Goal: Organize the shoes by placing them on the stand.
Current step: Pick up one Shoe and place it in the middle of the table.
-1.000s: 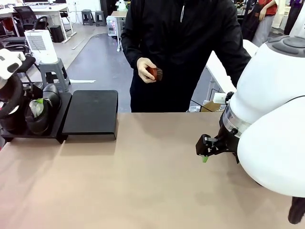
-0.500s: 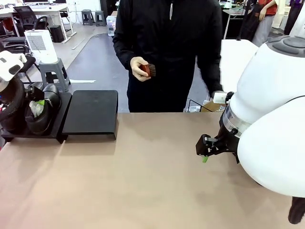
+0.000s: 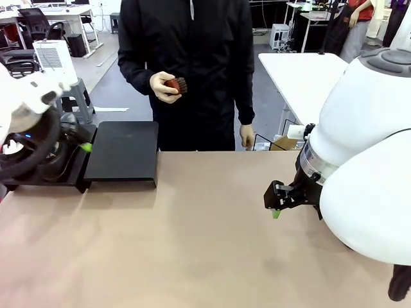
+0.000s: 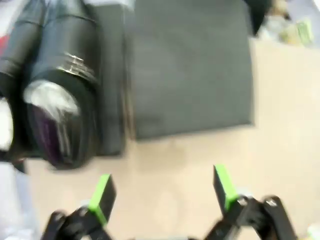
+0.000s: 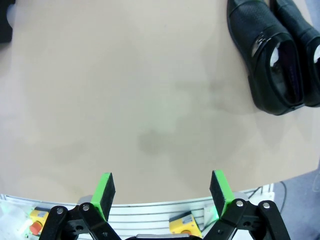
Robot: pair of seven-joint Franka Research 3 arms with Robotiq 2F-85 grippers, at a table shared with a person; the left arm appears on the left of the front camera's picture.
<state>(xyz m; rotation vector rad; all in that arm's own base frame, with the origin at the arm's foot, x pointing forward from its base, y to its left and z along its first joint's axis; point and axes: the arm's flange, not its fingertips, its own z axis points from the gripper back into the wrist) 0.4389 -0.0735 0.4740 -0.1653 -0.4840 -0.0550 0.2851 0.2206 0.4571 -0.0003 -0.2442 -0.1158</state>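
Observation:
The stand is two black platforms at the table's far left. Its right platform (image 3: 122, 151) (image 4: 190, 70) is bare. Two black shiny shoes (image 4: 60, 100) stand side by side on its left platform, largely behind my left arm in the front view. My left gripper (image 4: 162, 192) hovers open over the table just in front of the stand, holding nothing; the view is blurred. Another pair of black shoes (image 5: 272, 60) lies on the table at the right wrist view's top right. My right gripper (image 5: 160, 192) (image 3: 276, 202) is open and empty, well clear of them.
A person in black stands across the table holding a brown brush (image 3: 173, 85) in one hand. A white table (image 3: 302, 67) stands behind on the right. The beige tabletop (image 3: 192, 244) is bare in the middle.
My left arm has swung to the right in the front view. The person has stepped to the left. My right arm has not moved.

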